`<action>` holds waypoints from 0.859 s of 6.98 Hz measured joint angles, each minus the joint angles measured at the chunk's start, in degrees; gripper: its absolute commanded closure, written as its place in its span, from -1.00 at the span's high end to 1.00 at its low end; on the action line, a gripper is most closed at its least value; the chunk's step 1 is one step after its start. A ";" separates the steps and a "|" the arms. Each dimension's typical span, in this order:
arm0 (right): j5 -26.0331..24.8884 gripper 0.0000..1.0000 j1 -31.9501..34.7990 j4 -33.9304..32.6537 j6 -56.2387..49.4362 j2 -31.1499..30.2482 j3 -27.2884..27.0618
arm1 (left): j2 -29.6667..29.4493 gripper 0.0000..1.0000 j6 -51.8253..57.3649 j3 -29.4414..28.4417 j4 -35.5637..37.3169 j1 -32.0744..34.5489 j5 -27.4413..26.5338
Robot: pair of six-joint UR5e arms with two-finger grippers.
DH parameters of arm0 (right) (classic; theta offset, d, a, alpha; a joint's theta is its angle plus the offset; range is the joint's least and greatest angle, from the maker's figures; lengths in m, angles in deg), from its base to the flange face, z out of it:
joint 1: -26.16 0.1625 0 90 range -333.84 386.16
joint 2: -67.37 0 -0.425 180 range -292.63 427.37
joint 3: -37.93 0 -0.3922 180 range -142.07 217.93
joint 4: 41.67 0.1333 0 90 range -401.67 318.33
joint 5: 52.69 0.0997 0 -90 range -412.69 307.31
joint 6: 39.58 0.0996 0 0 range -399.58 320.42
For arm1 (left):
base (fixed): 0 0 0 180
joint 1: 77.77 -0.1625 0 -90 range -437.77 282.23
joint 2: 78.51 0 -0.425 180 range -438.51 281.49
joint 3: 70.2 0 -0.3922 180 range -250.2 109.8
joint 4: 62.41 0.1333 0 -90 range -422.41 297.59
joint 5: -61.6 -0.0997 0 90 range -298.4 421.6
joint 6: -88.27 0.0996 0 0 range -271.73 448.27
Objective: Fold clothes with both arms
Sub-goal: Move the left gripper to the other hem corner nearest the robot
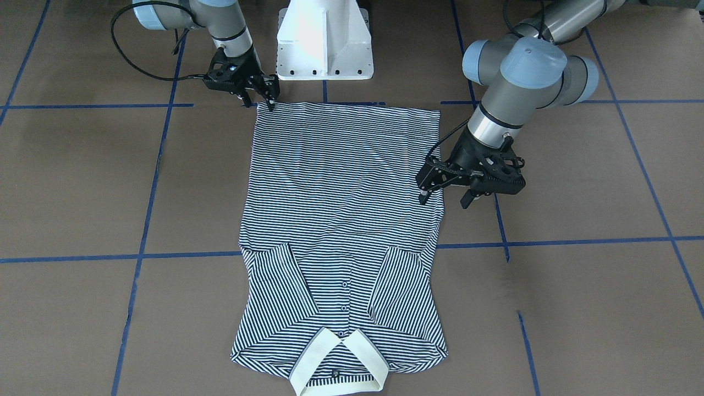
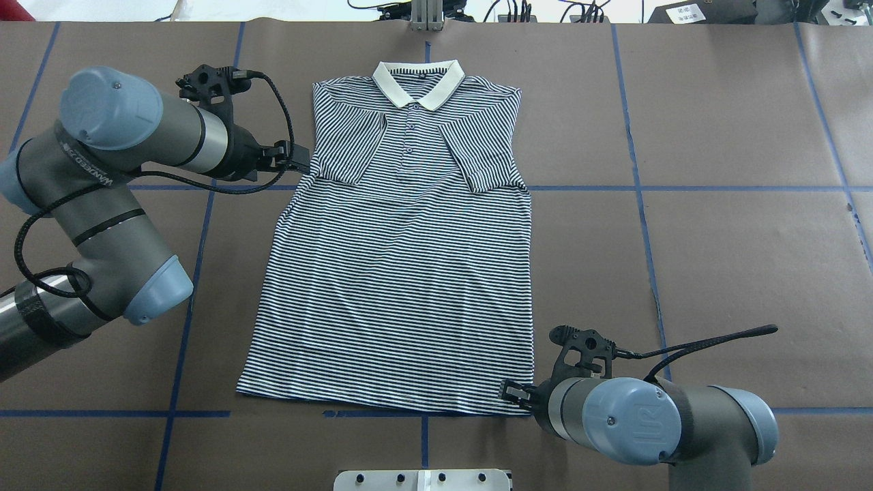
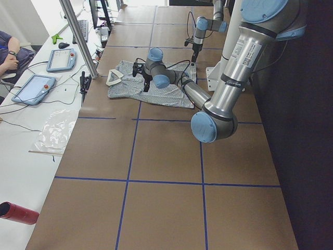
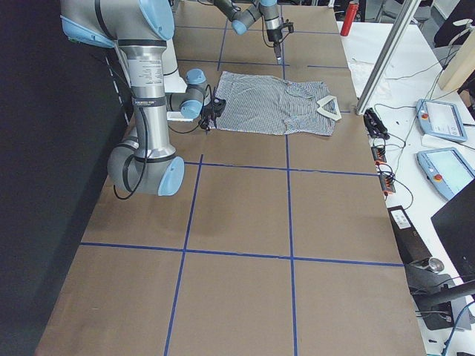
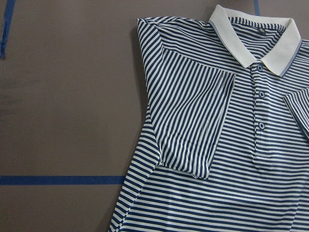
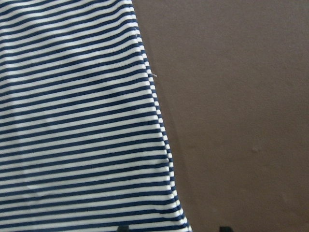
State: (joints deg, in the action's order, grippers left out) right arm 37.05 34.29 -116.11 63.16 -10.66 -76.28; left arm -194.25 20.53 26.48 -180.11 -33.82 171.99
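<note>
The striped polo shirt lies flat and face up on the brown table. Its cream collar is at the far side and both sleeves are folded in over the chest. My left gripper hovers open at the shirt's side edge, just below the folded sleeve, one finger over the cloth and one outside it. Lower down, my right gripper is open at the near hem corner, with a fingertip showing on each side of it. Neither gripper holds anything.
The white pedestal base stands just behind the hem. Blue tape lines cross the table. A side bench with tablets, cables and a metal post runs along the far edge, with a person's arm there.
</note>
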 measured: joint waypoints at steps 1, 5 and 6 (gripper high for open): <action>0.04 -0.37 -0.03 -0.02 0.00 0.04 0.05 | 0.07 1.00 0.04 0.00 -0.04 0.00 0.00; 0.34 -1.00 -0.04 -0.43 0.00 0.10 -0.11 | 0.24 1.00 0.08 -0.08 -0.12 0.00 -0.08; 0.37 -1.00 -0.04 -1.09 0.01 0.35 -0.25 | 0.25 1.00 0.12 -0.09 -0.17 0.00 -0.08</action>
State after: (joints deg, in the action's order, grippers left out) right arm 37.41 34.25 -117.20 63.18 -10.31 -76.54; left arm -194.00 20.65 26.40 -180.28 -33.82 171.90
